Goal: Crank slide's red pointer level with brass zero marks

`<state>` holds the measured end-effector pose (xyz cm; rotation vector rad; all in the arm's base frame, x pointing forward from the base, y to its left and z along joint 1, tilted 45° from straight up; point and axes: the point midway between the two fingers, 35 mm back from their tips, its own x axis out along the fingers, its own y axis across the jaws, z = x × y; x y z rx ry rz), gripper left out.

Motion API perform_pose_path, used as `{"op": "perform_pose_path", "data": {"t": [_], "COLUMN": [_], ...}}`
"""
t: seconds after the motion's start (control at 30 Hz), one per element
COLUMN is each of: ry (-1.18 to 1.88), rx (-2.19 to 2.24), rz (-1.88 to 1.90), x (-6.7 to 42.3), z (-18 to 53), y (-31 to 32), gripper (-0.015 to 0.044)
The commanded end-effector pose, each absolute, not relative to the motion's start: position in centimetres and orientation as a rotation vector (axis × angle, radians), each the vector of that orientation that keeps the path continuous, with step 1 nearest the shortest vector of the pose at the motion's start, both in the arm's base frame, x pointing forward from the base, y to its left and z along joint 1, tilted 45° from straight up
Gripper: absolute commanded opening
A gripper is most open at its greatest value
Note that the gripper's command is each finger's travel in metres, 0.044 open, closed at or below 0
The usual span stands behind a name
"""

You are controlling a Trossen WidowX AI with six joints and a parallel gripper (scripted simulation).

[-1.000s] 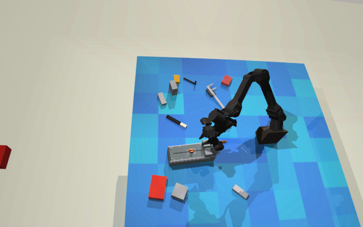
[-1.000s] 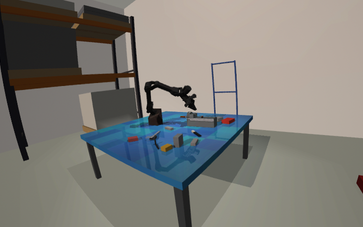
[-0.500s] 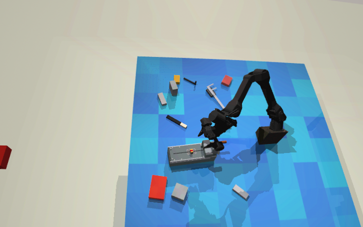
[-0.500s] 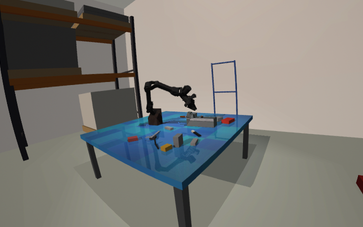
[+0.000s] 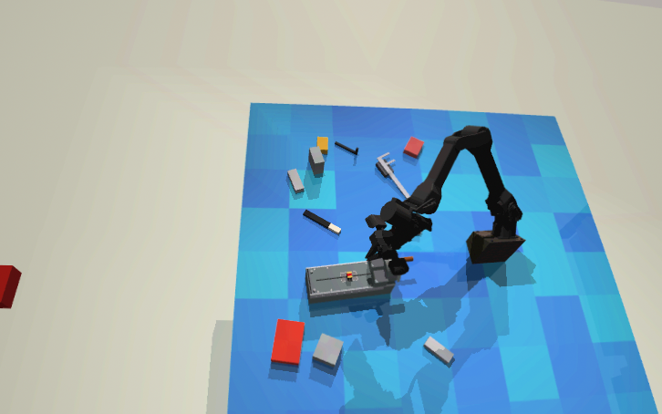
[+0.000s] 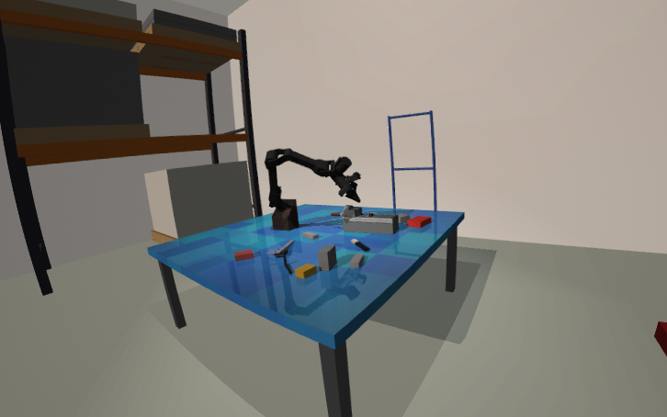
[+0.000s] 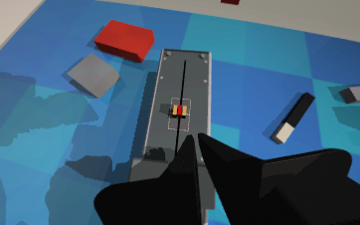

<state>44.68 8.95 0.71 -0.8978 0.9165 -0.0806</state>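
The grey machine (image 5: 323, 287) (image 6: 369, 224) (image 7: 195, 80) has a long dark slot in its top. The red pointer (image 5: 349, 275) (image 7: 180, 110) sits between the left brass mark (image 7: 175, 111) and the right brass mark (image 7: 184, 111). In the wrist view it looks level with both; a tiny offset cannot be told. The crank's orange-brown handle (image 5: 408, 259) (image 6: 334, 213) sticks out at the machine's arm-side end and is out of sight in the wrist view. My gripper (image 5: 368, 255) (image 6: 358, 200) (image 7: 195, 138) is shut and empty, above the machine's housing end, apart from the handle.
A red block (image 5: 287, 341) (image 7: 122, 39) and a grey block (image 5: 327, 349) (image 7: 93, 75) lie beside the machine. A black-and-white bar (image 5: 318, 220) (image 7: 296, 114) lies on its other side. A caliper (image 5: 395, 177), small blocks and a grey bar (image 5: 439, 351) lie farther off.
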Motion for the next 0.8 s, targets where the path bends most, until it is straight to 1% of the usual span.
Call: {"op": "perform_pose_path", "data": {"t": [0.0, 0.5, 0.77], "ry": [0.917, 0.917, 0.917], "rx": [-0.898, -0.898, -0.898], "rz": [-0.081, -0.080, -0.080], "x": [44.68, 44.68, 44.68], "z": [0.71, 0.70, 0.70], "y": [8.93, 8.95, 8.95], "gripper": [0.0000, 0.0000, 0.0210]}}
